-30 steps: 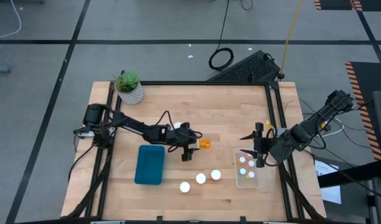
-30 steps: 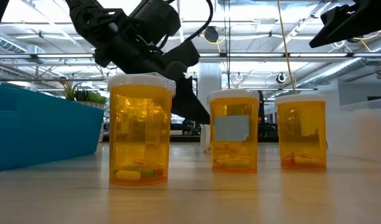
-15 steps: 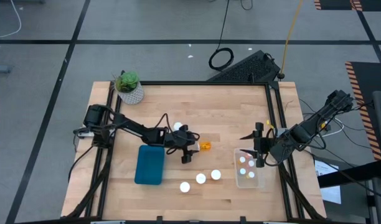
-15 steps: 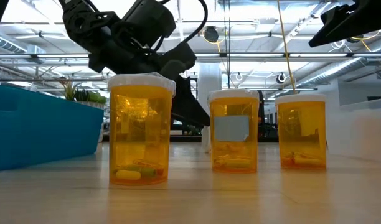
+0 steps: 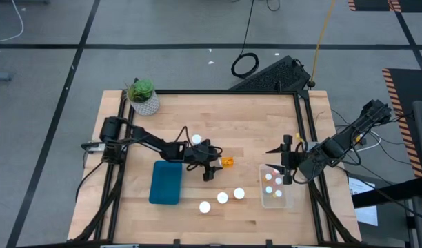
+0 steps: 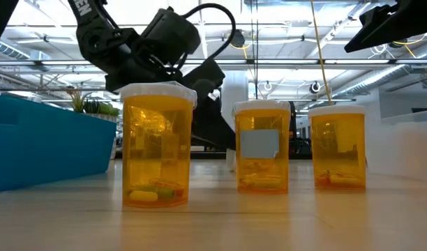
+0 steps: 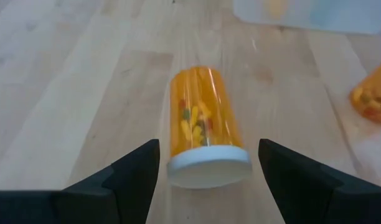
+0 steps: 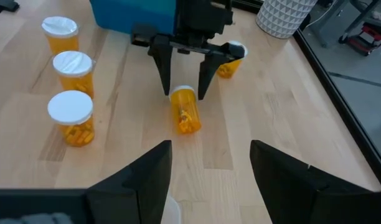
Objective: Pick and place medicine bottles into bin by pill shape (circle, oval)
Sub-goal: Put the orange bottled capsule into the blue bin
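Resting on — table [image 5: 252,134]: light wood planks, holds everything below
Left arm: stretched low from the table's left edge toward the middle, wrist turned toward the right side
Right arm: folded in from the right edge, waiting above the clear bin
Blue bin [image 5: 166,182]: left of centre, just beside the left arm's wrist; its contents cannot be made out
Clear bin [image 5: 275,187]: near the right edge, with several white-capped bottles inside; the count is hard to tell
Plant [image 5: 143,95]: green, in a white pot at the far left corner
Left claw [image 7: 206,168]: fingers spread wide, one on each side of the fallen bottle, not touching it
Right claw [image 8: 209,180]: fingers apart, holding nothing
Fallen bottle [image 7: 205,127]: orange, lying on its side mid-table, white cap toward the left claw, pills visible inside; in the high view visible just right of the claw
Row of three bottles [image 5: 222,198]: upright near the front edge, between the two bins
Lone bottle [image 5: 196,140]: upright just behind the left arm
Pill shapes: too small to tell in most bottles
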